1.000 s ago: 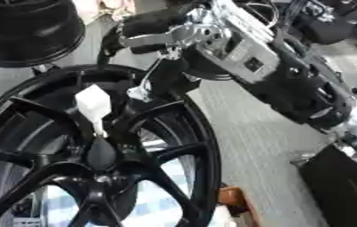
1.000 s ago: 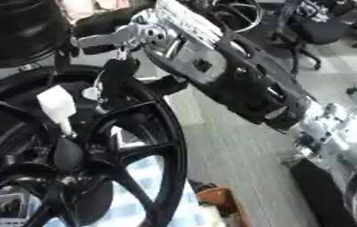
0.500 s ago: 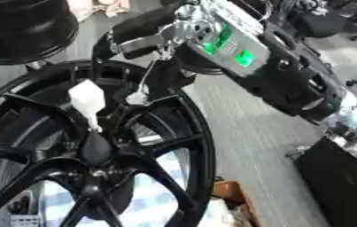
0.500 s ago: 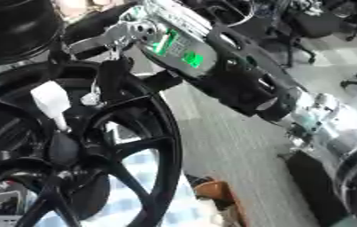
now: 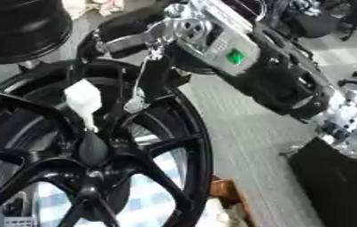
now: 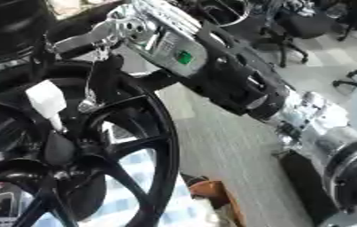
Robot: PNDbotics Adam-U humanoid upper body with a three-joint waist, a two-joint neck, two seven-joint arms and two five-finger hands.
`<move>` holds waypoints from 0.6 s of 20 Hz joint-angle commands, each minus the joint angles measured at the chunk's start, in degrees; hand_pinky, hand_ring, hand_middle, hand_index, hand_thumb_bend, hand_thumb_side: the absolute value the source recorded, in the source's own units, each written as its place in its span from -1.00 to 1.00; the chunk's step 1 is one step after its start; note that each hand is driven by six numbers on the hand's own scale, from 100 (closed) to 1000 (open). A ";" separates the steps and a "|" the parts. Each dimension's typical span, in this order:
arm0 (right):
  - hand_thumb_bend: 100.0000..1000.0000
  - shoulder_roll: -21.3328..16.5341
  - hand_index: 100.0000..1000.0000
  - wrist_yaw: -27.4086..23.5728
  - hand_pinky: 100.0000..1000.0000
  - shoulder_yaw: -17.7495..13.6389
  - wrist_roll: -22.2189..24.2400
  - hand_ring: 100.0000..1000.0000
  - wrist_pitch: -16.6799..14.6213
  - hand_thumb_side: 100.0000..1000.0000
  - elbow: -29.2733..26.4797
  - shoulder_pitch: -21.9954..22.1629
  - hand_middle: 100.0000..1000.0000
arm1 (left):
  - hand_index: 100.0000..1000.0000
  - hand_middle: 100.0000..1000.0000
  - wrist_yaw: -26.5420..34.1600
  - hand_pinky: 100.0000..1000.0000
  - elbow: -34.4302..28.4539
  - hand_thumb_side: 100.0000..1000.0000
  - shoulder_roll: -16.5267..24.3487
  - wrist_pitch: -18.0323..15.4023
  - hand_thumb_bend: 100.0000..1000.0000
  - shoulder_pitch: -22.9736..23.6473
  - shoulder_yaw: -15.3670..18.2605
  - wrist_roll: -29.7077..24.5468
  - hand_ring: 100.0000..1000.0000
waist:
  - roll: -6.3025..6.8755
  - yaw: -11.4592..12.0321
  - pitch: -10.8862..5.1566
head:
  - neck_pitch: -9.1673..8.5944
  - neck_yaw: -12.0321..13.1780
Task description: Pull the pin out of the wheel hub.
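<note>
A black spoked wheel (image 5: 199, 137) fills the lower left of both views. A white pin (image 5: 83, 100) with a blocky head stands out of the black hub (image 5: 93, 152) on a thin stem. My right hand (image 5: 164, 36) comes in from the upper right and hovers over the wheel's upper rim, above and to the right of the pin. Its dark fingers are spread, hold nothing and stay apart from the pin. The silver tip of its thumb reaches down below the hand, just right of the pin. My left hand does not show.
A second black wheel (image 5: 17, 27) stands at the upper left behind the rim. A brown object (image 5: 224, 195) lies on the grey floor by the wheel's lower right. A black box (image 5: 338, 178) sits at the right edge, with office chairs (image 6: 291, 27) beyond.
My right hand and forearm have moved left and nearer, over the wheel's upper rim. The pin still stands in the hub. The whole view has shifted slightly.
</note>
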 commanded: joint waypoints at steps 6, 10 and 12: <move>-0.33 0.09 0.74 6.75 0.82 0.83 -5.10 0.77 1.80 -0.71 -0.36 -1.06 0.67 | 0.48 0.12 -0.88 0.54 -0.94 0.54 -0.35 0.35 -1.00 -0.79 -0.35 -0.35 0.21 | 0.01 0.33 -0.27 | -0.85 -1.39; -0.30 0.66 0.74 8.55 0.83 1.70 -6.69 0.78 3.07 -0.68 -0.36 -0.82 0.67 | 0.48 0.12 -1.14 0.54 -0.94 0.56 -0.49 0.54 -1.00 -0.95 -0.46 -0.45 0.21 | -0.24 0.58 0.06 | -1.14 -1.79; -0.30 0.95 0.74 9.29 0.83 2.32 -6.51 0.79 3.27 -0.66 -0.36 -0.60 0.68 | 0.48 0.12 -1.34 0.54 -0.94 0.57 -0.58 0.67 -1.00 -0.98 -0.51 -0.47 0.21 | -0.41 0.66 0.31 | -1.13 -1.80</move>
